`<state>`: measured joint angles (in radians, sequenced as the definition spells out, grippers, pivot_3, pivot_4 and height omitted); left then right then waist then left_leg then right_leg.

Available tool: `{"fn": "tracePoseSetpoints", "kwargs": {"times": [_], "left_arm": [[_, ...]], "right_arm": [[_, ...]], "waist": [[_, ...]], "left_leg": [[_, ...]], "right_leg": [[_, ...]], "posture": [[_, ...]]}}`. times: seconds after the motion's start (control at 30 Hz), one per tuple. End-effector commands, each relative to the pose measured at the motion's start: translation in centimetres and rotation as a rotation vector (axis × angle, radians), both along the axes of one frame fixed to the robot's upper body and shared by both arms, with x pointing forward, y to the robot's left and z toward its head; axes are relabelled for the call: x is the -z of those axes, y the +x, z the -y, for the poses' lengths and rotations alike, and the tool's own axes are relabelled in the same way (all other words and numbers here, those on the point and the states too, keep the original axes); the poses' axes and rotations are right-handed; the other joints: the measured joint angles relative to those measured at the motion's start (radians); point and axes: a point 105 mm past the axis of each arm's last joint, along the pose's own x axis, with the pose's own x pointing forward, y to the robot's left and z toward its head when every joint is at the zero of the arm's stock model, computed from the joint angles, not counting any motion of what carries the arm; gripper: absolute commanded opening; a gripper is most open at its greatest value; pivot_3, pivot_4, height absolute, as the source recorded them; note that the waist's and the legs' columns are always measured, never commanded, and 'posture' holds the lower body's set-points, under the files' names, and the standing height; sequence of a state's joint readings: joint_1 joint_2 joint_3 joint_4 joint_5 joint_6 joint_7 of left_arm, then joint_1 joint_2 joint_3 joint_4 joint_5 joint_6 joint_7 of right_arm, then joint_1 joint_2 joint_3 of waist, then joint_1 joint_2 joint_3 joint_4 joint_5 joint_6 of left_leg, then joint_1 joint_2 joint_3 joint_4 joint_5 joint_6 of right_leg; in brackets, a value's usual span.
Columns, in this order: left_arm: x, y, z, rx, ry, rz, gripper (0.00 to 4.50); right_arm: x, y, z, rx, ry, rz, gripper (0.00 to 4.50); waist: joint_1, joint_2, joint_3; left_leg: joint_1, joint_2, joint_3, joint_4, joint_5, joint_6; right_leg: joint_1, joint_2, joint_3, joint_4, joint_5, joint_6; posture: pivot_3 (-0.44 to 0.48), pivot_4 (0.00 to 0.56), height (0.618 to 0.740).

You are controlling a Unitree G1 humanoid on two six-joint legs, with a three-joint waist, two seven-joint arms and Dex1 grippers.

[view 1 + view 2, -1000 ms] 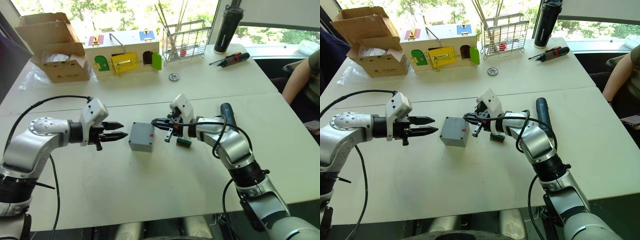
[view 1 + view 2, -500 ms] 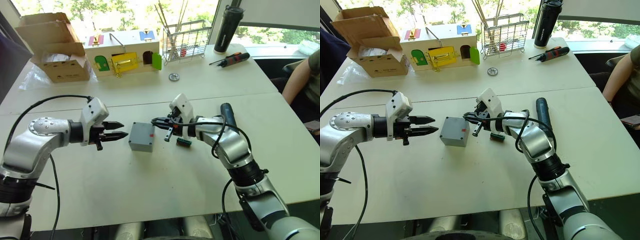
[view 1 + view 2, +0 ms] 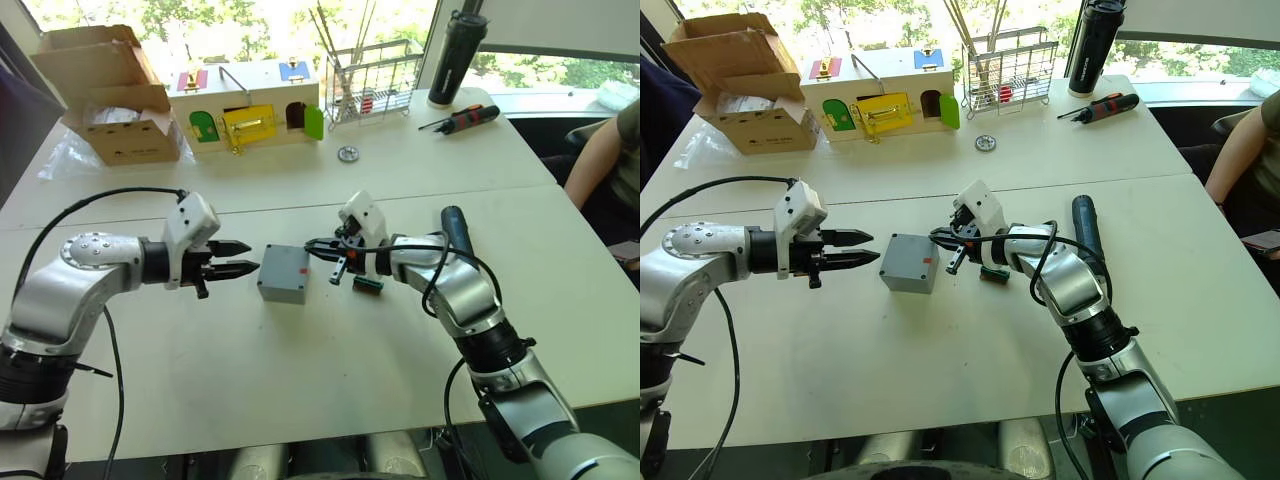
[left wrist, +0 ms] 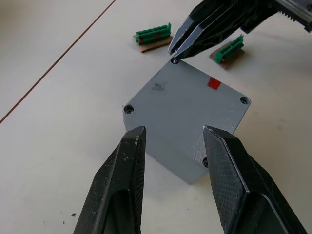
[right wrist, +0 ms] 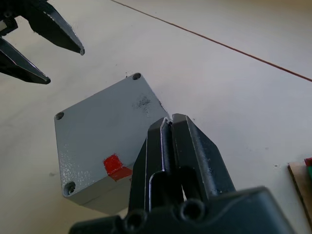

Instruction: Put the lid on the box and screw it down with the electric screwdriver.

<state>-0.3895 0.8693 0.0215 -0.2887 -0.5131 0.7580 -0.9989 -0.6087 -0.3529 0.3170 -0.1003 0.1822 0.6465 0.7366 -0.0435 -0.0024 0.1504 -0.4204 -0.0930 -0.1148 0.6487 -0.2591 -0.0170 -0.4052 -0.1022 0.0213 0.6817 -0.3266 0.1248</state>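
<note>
the white table (image 3: 300, 400) carries everything, and a person's arm (image 3: 600, 150) shows at its far right edge. at the back left sits an open cardboard carton (image 3: 105, 95), with the wooden box with coloured doors (image 3: 245, 105) beside it, then a wire rack (image 3: 372, 80) and a tall dark bottle (image 3: 455, 55). a red-and-black hand screwdriver (image 3: 462, 118) lies near the bottle.

the electric screwdriver (image 3: 453, 230) lies on the table just behind the right forearm, untouched by either gripper.

the box (image 3: 284, 273) sits in the middle of the table between the two grippers, with the lid (image 4: 187, 107) already lying on top of it, a small red mark towards the right-hand side and screw holes at the corners.

the left gripper (image 3: 238, 258) hovers just beside the box's left side, its two fingers (image 4: 124, 190) spread apart with nothing between them and not touching the box.

the right gripper (image 3: 318, 246) reaches in from the other side, its fingers pressed together, the tips right at the lid's corner hole; there may be a small screw pinched at the tips, but that is too small to tell.

two small green connector blocks (image 4: 153, 36) lie on the table just beyond the box, near the right gripper. a small round metal disc (image 3: 347, 153) rests further back, in front of the wire rack.
</note>
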Motion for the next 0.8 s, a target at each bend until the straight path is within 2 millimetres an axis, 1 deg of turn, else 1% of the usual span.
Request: {"fn": "tracePoseSetpoints", "kwargs": {"times": [0.03,0.07,0.1,0.13,0.17,0.2,0.23,0.33,0.4,0.47,0.5,0.57,0.63,0.73,0.77,0.8], "left_arm": [[-1.0,-0.1,0.3,0.013,-0.003,0.037,1.87],[-1.0,-0.1,0.3,0.014,-0.005,0.038,1.87],[-1.0,-0.1,0.4,0.015,-0.008,0.038,1.87],[-1.0,-0.1,0.4,0.017,-0.011,0.038,1.87],[-1.1,-0.1,0.6,0.02,-0.023,0.041,1.87],[-1.3,-0.1,0.8,0.023,-0.035,0.044,1.87],[-1.5,0.0,1.0,0.027,-0.047,0.048,1.87],[-2.2,0.1,1.7,0.054,-0.084,0.063,1.87],[-2.6,0.1,2.3,0.076,-0.1,0.073,1.87],[-3.2,0.1,3.0,0.111,-0.115,0.086,1.87],[-3.4,-0.2,3.8,0.157,-0.121,0.091,1.87],[-3.7,-1.0,5.5,0.261,-0.131,0.095,1.87],[-3.6,-1.4,6.4,0.321,-0.131,0.099,1.87],[-3.3,-1.9,7.8,0.394,-0.13,0.105,1.87],[-3.0,-2.1,8.1,0.418,-0.122,0.105,1.87],[-2.8,-2.2,8.3,0.433,-0.117,0.105,1.87]], "right_arm": [[-1.1,-0.3,-0.7,-0.038,0.011,0.043,0.59],[-1.1,-0.3,-0.6,-0.039,0.01,0.045,0.87],[-1.2,-0.3,-0.5,-0.039,0.008,0.048,1.27],[-1.3,-0.3,-0.4,-0.037,0.008,0.051,1.77],[-1.7,-0.2,-0.2,-0.028,0.012,0.063,2.4],[-2.1,-0.1,0.1,-0.022,0.016,0.075,2.93],[-2.7,-0.2,0.4,-0.017,0.02,0.086,3.34],[-4.6,-0.6,1.9,-0.001,0.033,0.107,3.34],[-6.2,-1.0,3.0,0.016,0.072,0.095,3.34],[-8.2,-1.1,4.7,0.063,0.136,0.061,3.34],[-9.2,-1.0,6.5,0.11,0.141,0.031,3.34],[-10.4,-1.5,10.5,0.189,0.082,-0.038,3.98],[-10.8,-1.6,13.0,0.259,0.027,-0.085,4.44],[-10.2,-1.0,17.0,0.451,-0.055,-0.226,4.48],[-9.5,-0.9,18.5,0.532,-0.103,-0.289,4.48],[-9.1,-0.9,19.5,0.583,-0.134,-0.33,4.48]], "waist": [[0.0,0.0,0.0],[0.0,0.0,0.0],[0.0,0.0,0.0],[0.0,0.0,0.0],[0.0,0.0,0.0],[0.001,0.0,0.0],[0.003,0.0,0.0],[0.006,0.0,0.0],[0.005,0.0,0.0],[0.004,0.0,0.0],[0.005,0.0,0.0],[0.018,0.0,0.0],[0.029,0.0,0.0],[0.029,0.0,0.0],[0.028,0.0,0.0],[0.028,0.0,0.0]], "left_leg": [[0.0,0.0,0.0,0.0,0.0,0.0],[0.0,0.0,0.0,0.0,0.0,0.0],[0.0,0.0,0.0,0.0,0.0,0.0],[0.0,0.0,0.0,0.0,0.0,0.0],[0.0,0.0,0.0,0.0,0.0,0.0],[0.0,0.0,0.0,0.0,0.0,0.0],[0.0,0.0,0.0,0.0,0.0,0.0],[0.0,0.0,0.0,0.001,0.0,0.0],[0.0,-0.001,0.0,0.001,0.0,0.0],[0.0,-0.001,0.0,0.001,0.0,0.0],[0.0,0.0,0.0,0.001,0.0,0.0],[-0.001,-0.001,0.0,0.001,0.0,0.0],[-0.001,-0.002,0.0,0.002,-0.001,0.001],[-0.001,-0.001,0.002,0.002,-0.001,0.002],[-0.001,0.0,0.002,0.002,-0.001,0.001],[-0.001,0.0,0.003,0.002,-0.001,0.001]], "right_leg": [[0.0,0.0,0.0,0.0,0.0,0.0],[0.0,0.0,0.0,0.0,0.0,0.0],[0.0,0.0,0.0,0.0,0.0,0.0],[0.0,0.0,0.0,0.0,0.0,0.0],[0.0,0.0,0.0,0.0,0.0,0.0],[0.0,0.0,0.0,0.0,0.0,0.0],[0.0,0.0,0.0,0.0,0.0,0.0],[0.0,0.0,0.0,0.0,0.0,0.0],[0.001,0.0,0.0,0.0,0.0,0.0],[0.001,0.0,0.0,0.0,0.0,0.0],[0.001,0.0,0.0,0.0,0.0,0.0],[0.001,-0.001,0.0,0.0,0.0,0.0],[0.002,-0.002,0.0,-0.001,0.0,0.0],[0.002,-0.001,0.0,-0.003,0.0,0.0],[0.002,-0.002,0.001,-0.004,0.0,0.0],[0.002,-0.001,0.001,-0.004,0.0,0.0]], "posture": [[0.0,0.15,0.74],[0.0,0.15,0.74],[0.0,0.15,0.74],[0.0,0.15,0.74],[0.0,0.15,0.74],[0.0,0.15,0.74],[0.0,0.15,0.74],[0.0,0.15,0.74],[0.0,0.15,0.74],[0.0,0.15,0.74],[0.0,0.15,0.74],[0.0,0.15,0.74],[0.0,0.15,0.74],[0.0,0.15,0.74],[0.0,0.15,0.74],[0.0,0.15,0.74]]}}
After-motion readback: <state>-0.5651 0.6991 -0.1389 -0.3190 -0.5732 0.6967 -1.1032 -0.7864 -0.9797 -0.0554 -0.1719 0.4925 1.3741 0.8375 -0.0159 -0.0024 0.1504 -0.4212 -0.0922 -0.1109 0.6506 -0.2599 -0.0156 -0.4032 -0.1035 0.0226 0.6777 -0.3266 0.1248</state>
